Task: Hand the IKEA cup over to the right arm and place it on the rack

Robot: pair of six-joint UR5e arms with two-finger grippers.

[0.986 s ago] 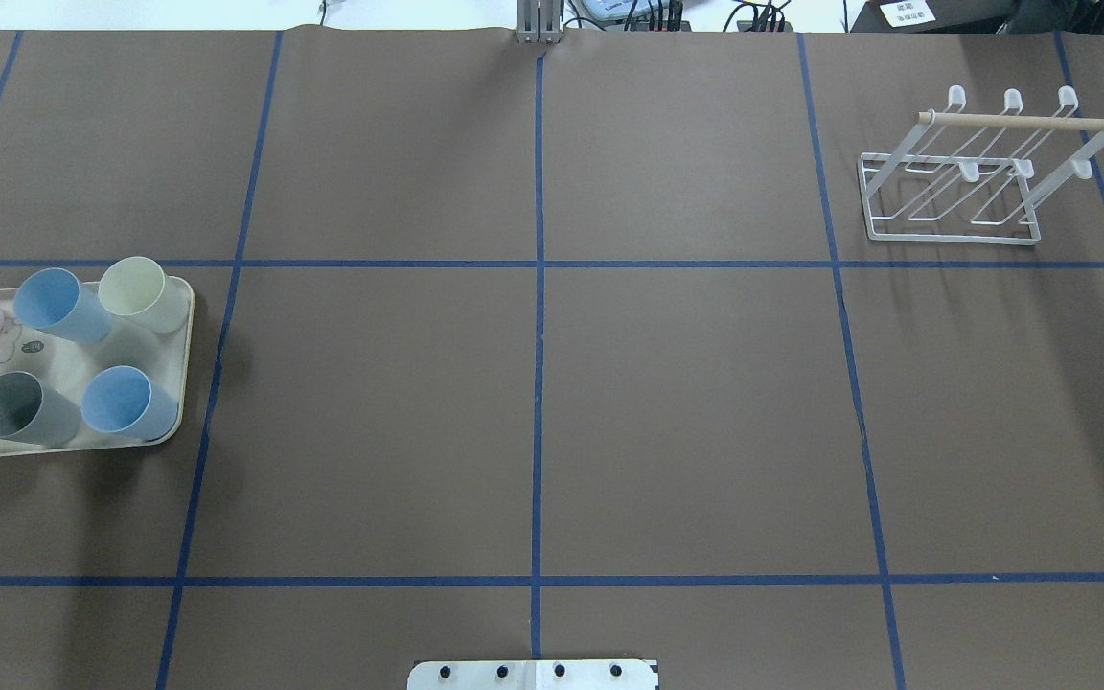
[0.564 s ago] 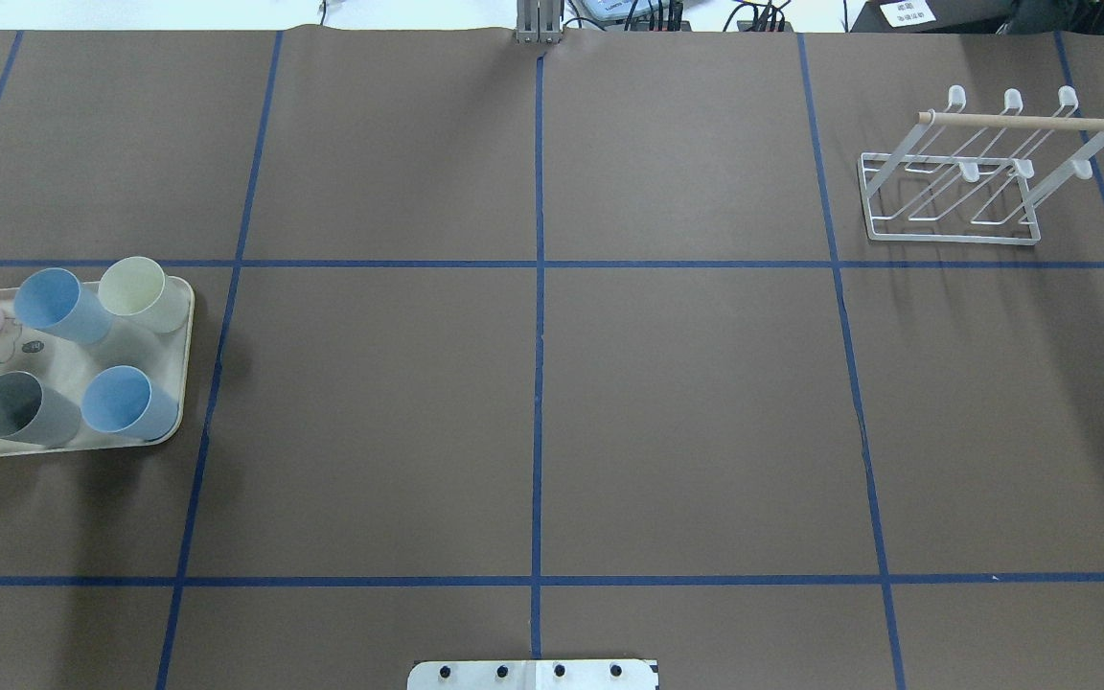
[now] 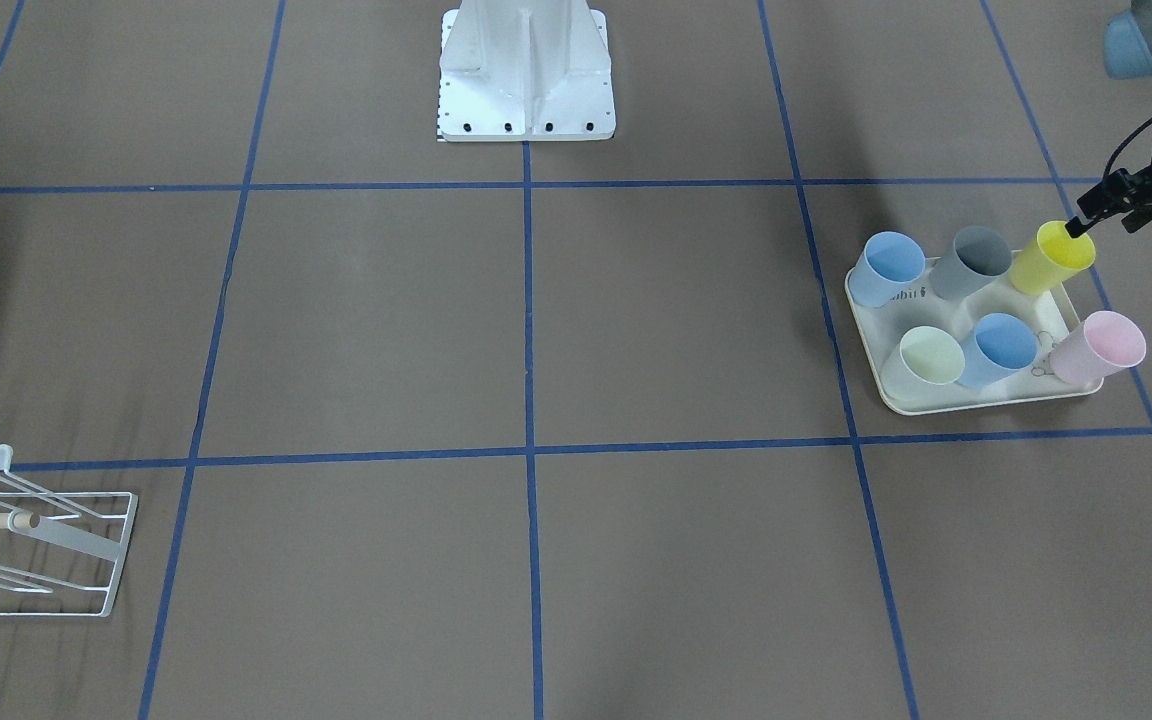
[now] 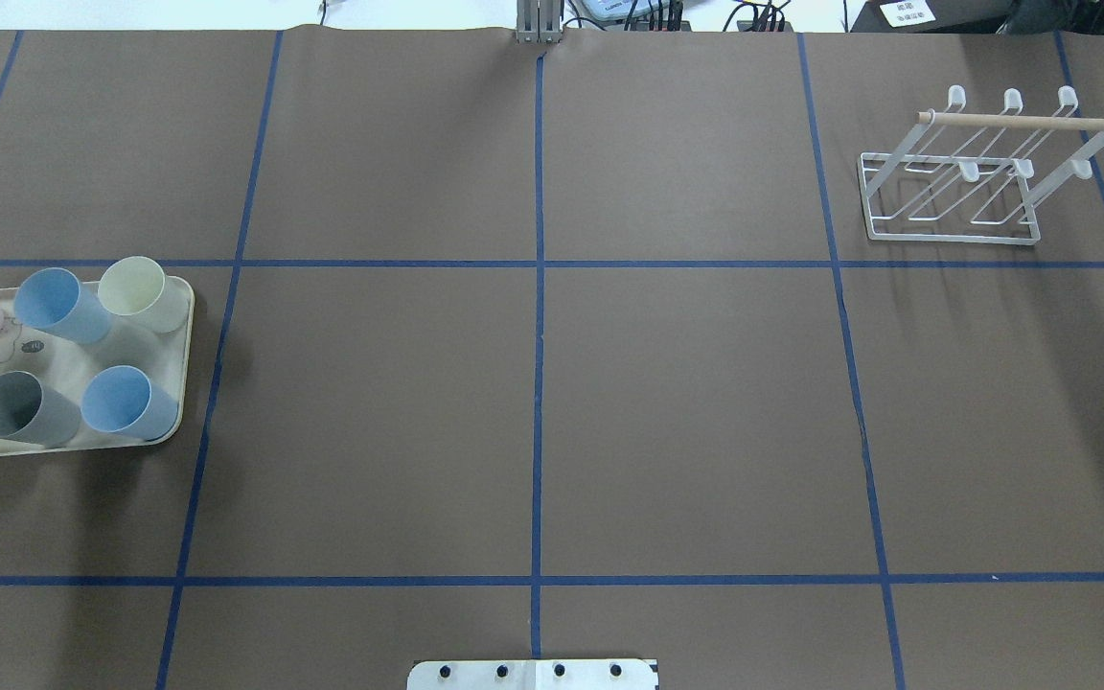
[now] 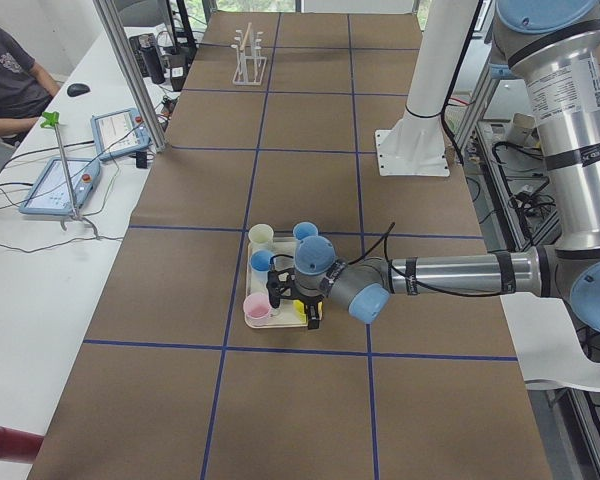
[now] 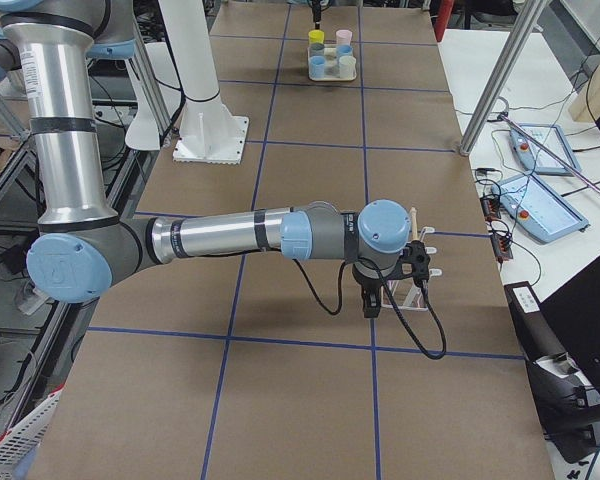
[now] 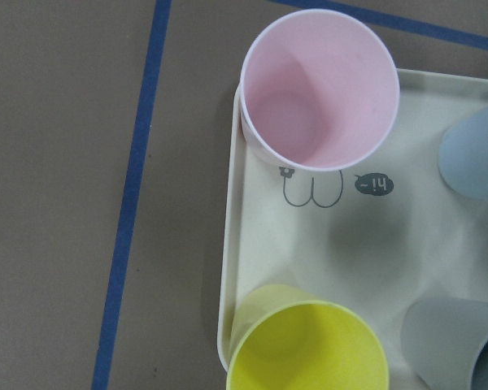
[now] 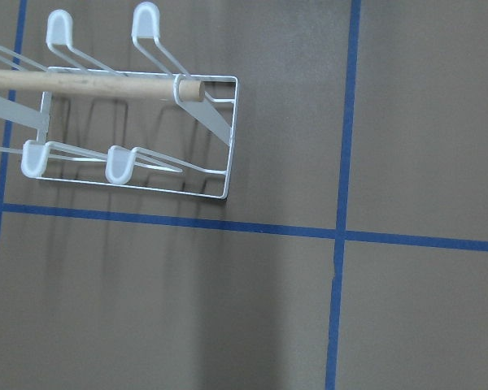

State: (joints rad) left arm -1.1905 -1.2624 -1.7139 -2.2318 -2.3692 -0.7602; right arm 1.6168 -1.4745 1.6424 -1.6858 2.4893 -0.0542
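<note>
Brown table (image 4: 686, 402) holds a tray (image 3: 946, 405) of cups (image 3: 1001, 345) at its left end, where the left gripper (image 3: 1102, 227) hangs over the yellow cup (image 3: 1051, 258), fingers (image 3: 1074, 229) spread. Right gripper (image 6: 392, 290) hangs by the rack (image 4: 954, 182) at the far end; it is open
</note>
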